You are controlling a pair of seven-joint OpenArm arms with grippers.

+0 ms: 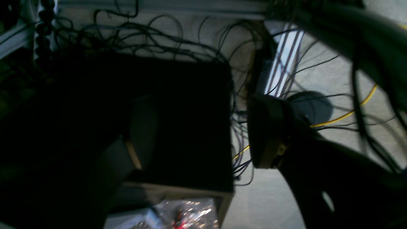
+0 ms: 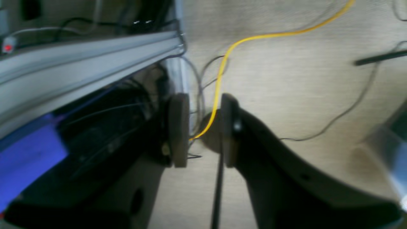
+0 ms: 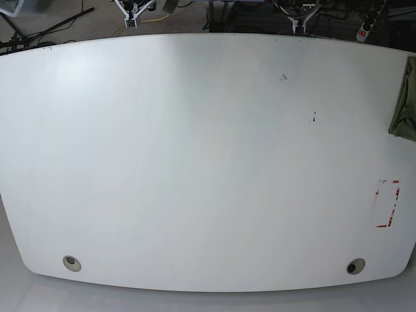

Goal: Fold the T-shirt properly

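Only a strip of the olive-green T-shirt (image 3: 404, 99) shows in the base view, bunched at the right edge of the white table (image 3: 195, 149) and cut off by the frame. Both arms show at the top edge of the base view. In the left wrist view my left gripper (image 1: 202, 140) is open and empty, with its dark fingers (image 1: 267, 133) wide apart over the floor. In the right wrist view my right gripper (image 2: 203, 130) is open by a narrow gap with nothing between the pads (image 2: 178, 130). It also hangs over the floor. Neither gripper is near the shirt.
A red tape rectangle (image 3: 388, 203) marks the table's right side. Two round cable holes (image 3: 72, 262) (image 3: 355, 266) sit near its front edge. Below the grippers are tangled black cables (image 1: 152, 35), a black box (image 1: 184, 121), a yellow cable (image 2: 222, 70) and an aluminium frame rail (image 2: 79, 60).
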